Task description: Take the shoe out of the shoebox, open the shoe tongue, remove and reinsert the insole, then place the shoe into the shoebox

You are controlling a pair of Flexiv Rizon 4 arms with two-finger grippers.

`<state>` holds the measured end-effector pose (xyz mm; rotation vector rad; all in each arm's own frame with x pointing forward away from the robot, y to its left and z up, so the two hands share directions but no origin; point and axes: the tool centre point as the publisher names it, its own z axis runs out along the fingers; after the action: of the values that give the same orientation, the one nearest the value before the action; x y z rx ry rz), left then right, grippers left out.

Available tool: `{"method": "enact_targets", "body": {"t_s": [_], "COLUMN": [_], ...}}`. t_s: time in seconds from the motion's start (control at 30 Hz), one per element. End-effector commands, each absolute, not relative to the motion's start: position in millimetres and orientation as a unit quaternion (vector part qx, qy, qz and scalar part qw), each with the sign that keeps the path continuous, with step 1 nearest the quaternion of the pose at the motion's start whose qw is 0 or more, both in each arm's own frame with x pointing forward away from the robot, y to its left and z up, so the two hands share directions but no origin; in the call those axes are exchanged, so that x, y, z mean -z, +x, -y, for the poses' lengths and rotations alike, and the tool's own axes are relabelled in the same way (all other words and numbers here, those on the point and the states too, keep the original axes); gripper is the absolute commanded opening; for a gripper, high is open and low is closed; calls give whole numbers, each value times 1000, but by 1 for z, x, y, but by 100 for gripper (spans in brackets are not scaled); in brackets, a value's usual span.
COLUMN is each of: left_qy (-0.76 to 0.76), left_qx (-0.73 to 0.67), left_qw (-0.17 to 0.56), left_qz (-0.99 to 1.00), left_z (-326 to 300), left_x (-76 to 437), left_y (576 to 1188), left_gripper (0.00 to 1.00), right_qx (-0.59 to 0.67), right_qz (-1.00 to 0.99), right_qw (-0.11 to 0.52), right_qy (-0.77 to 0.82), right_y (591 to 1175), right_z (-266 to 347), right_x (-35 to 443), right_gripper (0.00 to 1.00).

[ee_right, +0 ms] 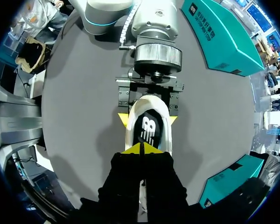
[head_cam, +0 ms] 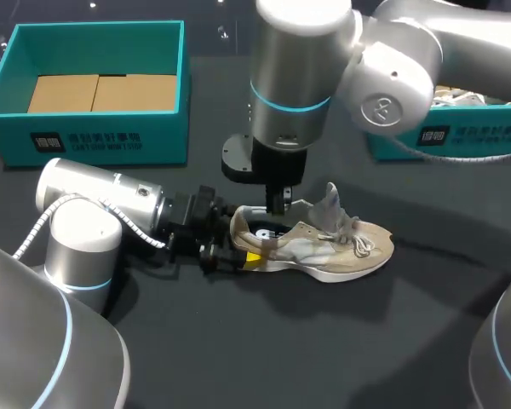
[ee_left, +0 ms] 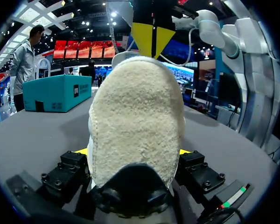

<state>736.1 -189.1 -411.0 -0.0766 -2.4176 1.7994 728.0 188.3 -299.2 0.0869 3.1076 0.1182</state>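
The left pincer [ee_right: 148,120] pinches the heel of the beige suede-and-mesh trainer [head_cam: 341,247], which lies in the middle of the dark worktop [head_cam: 324,358], toe toward three o'clock in the head view. The right pincer [ee_right: 142,149], tips pressed together, hovers just above the trainer's mouth over the black printed insole [ee_right: 148,130]. The trainer is out of the open teal cardboard shoebox [head_cam: 102,141] at ten o'clock and its grey tongue [head_cam: 330,203] is raised. Insole removal, reinsertion and boxing appear to be left.
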Motion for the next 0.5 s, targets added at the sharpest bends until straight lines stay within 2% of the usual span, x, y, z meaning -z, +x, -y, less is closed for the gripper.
{"method": "enact_targets", "body": {"t_s": [0.03,0.5], "left_qy": [-25,-25], "left_qx": [-596,-596], "left_qw": [63,63], "left_qz": [800,800], "left_z": [190,190], "left_x": [413,413], "left_y": [735,735], "left_gripper": [0,0], "right_qx": [-41,-41], "right_qz": [-999,-999], "right_qw": [21,22], "right_qy": [12,11], "right_y": [726,725], "right_z": [-194,-195], "right_x": [316,316], "right_gripper": [0,0]}}
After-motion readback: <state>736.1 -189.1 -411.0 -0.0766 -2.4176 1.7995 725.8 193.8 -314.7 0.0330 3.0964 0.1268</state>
